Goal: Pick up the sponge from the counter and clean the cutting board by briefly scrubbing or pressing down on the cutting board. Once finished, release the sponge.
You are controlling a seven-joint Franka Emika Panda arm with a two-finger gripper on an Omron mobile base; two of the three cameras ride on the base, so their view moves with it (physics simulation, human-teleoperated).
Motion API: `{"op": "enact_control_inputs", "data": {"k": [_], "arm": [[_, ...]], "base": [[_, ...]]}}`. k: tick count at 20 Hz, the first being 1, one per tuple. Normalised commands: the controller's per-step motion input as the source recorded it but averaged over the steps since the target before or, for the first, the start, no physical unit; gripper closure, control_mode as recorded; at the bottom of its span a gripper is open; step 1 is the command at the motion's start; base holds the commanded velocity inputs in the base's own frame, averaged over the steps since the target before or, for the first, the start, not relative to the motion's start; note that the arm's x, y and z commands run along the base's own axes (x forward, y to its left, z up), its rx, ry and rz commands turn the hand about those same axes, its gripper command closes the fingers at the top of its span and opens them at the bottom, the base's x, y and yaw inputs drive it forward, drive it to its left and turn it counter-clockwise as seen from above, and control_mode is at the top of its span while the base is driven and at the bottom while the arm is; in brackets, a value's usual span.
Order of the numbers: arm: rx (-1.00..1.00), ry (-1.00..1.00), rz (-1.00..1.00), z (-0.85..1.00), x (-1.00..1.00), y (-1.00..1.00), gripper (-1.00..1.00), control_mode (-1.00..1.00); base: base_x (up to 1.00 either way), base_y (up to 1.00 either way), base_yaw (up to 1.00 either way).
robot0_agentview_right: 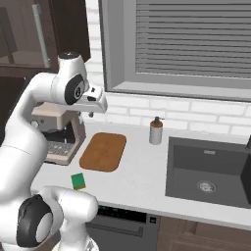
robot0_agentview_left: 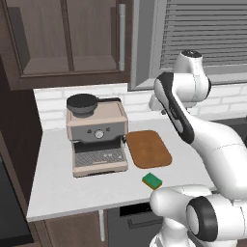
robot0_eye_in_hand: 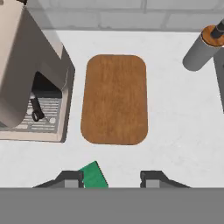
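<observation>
Green on top and yellow beneath, the small rectangular sponge [robot0_agentview_left: 152,181] is lying on the light grey-white stone-look counter [robot0_agentview_left: 58,188], near its front edge and just in front of the flat reddish-brown wooden cutting board [robot0_agentview_left: 148,148], apart from it. The robot's hand [robot0_eye_in_hand: 111,178] is hanging high above the board with its fingertips [robot0_eye_in_hand: 70,178] spread apart and nothing between them. To my eye the pick-up is what needs doing: the hand should be shifting toward the front edge until the sponge sits between the tips, then dropping straight down, steering clear of the beige espresso machine [robot0_agentview_left: 98,135] alongside.
</observation>
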Motion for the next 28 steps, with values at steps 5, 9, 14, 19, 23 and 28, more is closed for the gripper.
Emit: {"op": "enact_control_inputs", "data": {"k": [5, 9, 14, 19, 23, 28], "arm": [[0.05, 0.0, 0.0, -0.32, -0.4, 0.18, -1.0, -1.0], [0.14, 0.11, 0.08, -0.73, -0.73, 0.26, -1.0, -1.0], [0.0, 0.08, 0.41, -0.9, -0.8, 0.15, -1.0, -1.0], [-0.11, 0.05, 0.2, -0.53, -0.12, 0.25, -1.0, -1.0], [-0.19, 0.0, 0.05, -0.41, 0.0, 0.34, -1.0, -1.0], [-0.08, 0.0, 0.0, -0.37, 0.03, 0.15, -1.0, -1.0]], "base": [[0.0, 0.0, 0.0], [0.0, 0.0, 0.0], [0.0, 0.0, 0.0], [0.0, 0.0, 0.0], [0.0, 0.0, 0.0], [0.0, 0.0, 0.0]]}}
